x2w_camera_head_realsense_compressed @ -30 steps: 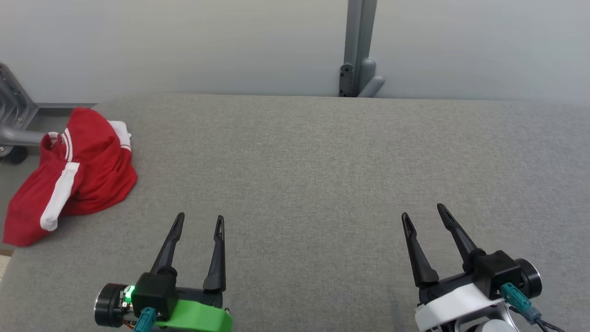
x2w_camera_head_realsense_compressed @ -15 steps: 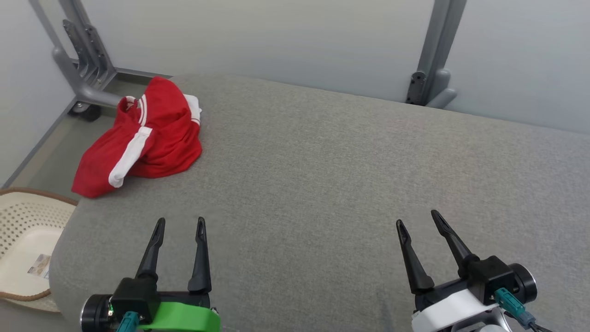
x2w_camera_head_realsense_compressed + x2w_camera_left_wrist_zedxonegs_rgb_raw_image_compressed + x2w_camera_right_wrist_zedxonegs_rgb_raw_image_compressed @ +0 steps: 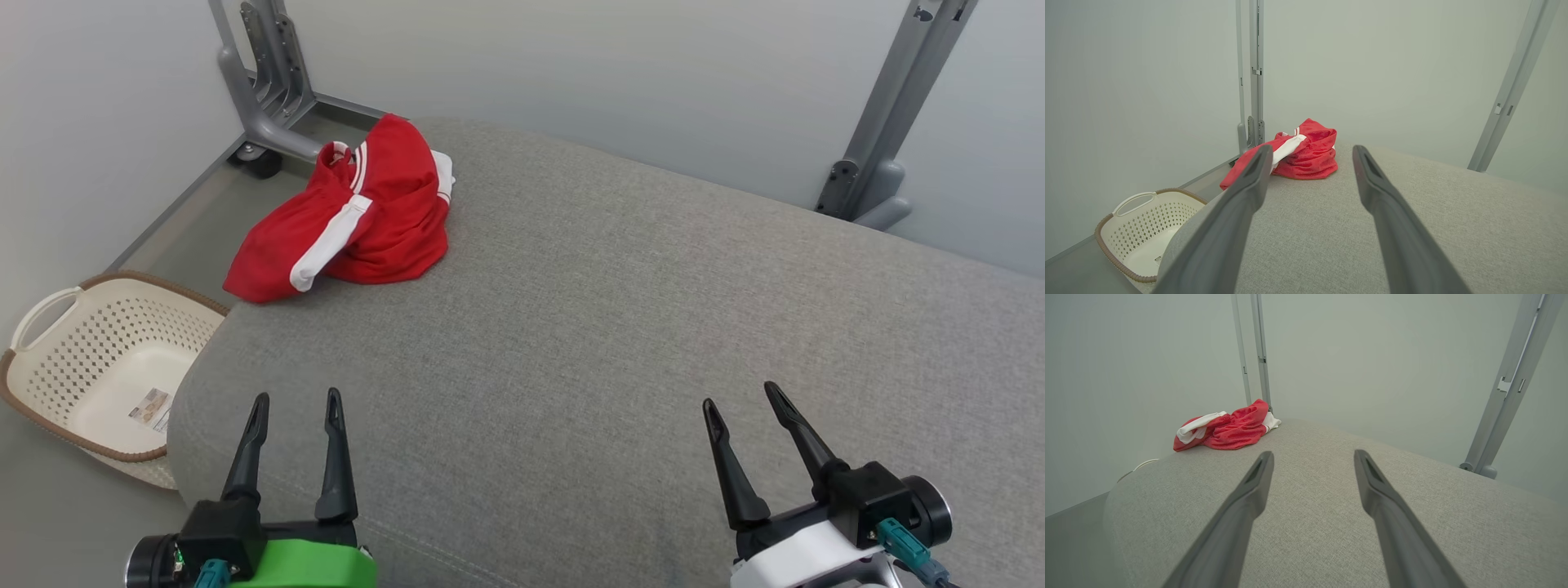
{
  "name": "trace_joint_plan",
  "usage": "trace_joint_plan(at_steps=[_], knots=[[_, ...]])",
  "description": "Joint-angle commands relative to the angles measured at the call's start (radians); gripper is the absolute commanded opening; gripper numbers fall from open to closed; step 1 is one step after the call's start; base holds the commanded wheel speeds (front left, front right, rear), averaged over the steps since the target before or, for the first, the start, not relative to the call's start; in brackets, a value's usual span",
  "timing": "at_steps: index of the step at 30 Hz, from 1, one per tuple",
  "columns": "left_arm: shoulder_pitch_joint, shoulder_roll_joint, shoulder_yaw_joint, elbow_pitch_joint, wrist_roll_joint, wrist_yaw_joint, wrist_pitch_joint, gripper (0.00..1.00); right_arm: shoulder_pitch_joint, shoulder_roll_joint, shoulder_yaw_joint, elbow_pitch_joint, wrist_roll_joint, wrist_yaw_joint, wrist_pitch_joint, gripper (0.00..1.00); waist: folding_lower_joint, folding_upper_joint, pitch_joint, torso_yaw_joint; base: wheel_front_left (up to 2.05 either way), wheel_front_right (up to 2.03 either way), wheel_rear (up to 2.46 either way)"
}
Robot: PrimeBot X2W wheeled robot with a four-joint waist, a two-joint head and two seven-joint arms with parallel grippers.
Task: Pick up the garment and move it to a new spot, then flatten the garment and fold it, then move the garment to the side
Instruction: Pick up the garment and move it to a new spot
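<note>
**Item 1. Garment** point(image 3: 351, 216): red, with a white side stripe and white trim. It lay crumpled in a heap at the far left corner of the grey padded table point(image 3: 620, 327), and one edge seemed to reach the table's left rim.

**Item 2. Left gripper** point(image 3: 297, 395): jaws spread wide, holding nothing. It hung over the table's near left edge, fingers pointing toward the far side, well apart from the garment.

**Item 3. Right gripper** point(image 3: 740, 394): jaws likewise wide and empty. It hung over the table's near right part, farther from the garment than the left.

**Item 4. Laundry basket** point(image 3: 106, 351): cream, perforated, brown-rimmed. It stood on the floor just beside the table's near left corner.

**Item 5. Metal post** point(image 3: 269, 90): grey, standing behind the table's far left corner.

**Step in hand (judged):** the first step, the pick-up, with no contact made yet.

**Next move (judged):** the left arm, being nearer, would need to reach to the table's far left corner. There it should descend with jaws open onto a raised fold of the heap, pinch, and lift clear. Only then should it carry the garment toward the table's middle. Dragging the cloth could tip it off the left rim.
</note>
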Motion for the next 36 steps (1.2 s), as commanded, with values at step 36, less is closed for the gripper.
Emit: trace_joint_plan(at_steps=[36], knots=[[-0.845, 0.045, 0.263, 0.708, -0.152, -0.108, 0.008, 1.0, -0.198, -0.217, -0.012, -0.067, -0.018, 0.0, -0.003, 1.0, 0.0, 0.0, 0.477, -0.115, 0.0, 0.0, 0.0]])
